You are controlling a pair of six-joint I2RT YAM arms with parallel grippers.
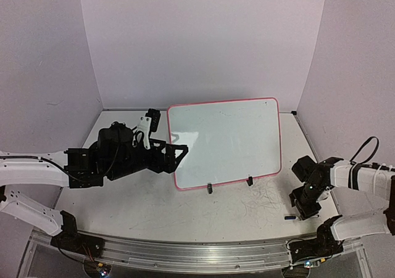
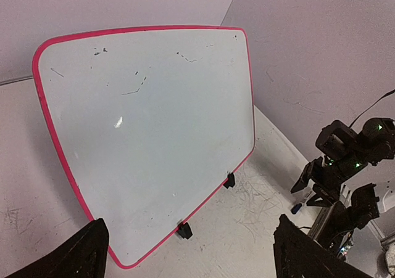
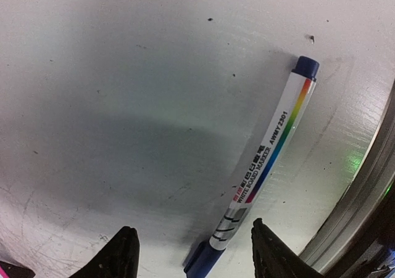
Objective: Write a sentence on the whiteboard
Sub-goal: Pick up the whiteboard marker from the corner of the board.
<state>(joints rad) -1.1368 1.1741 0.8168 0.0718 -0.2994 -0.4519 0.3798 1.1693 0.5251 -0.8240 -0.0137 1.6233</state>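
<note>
The whiteboard [image 1: 225, 142] with its pink rim stands tilted on two black clip feet at the table's middle. No sentence is in view on it; the left wrist view shows only a few faint dark marks on the whiteboard [image 2: 154, 124]. My left gripper [image 1: 178, 158] is open at the board's near-left corner, its fingers spread wide and holding nothing. A blue-capped whiteboard marker [image 3: 265, 161] with a rainbow stripe lies flat on the table at the right. My right gripper [image 3: 192, 228] hangs open just above it, one jaw on either side of the marker's near end, not touching it.
Grey scribbles [image 1: 262, 201] scuff the tabletop in front of the board. A metal rail [image 1: 197, 253] runs along the near edge, close to the marker. Walls close in the back and both sides.
</note>
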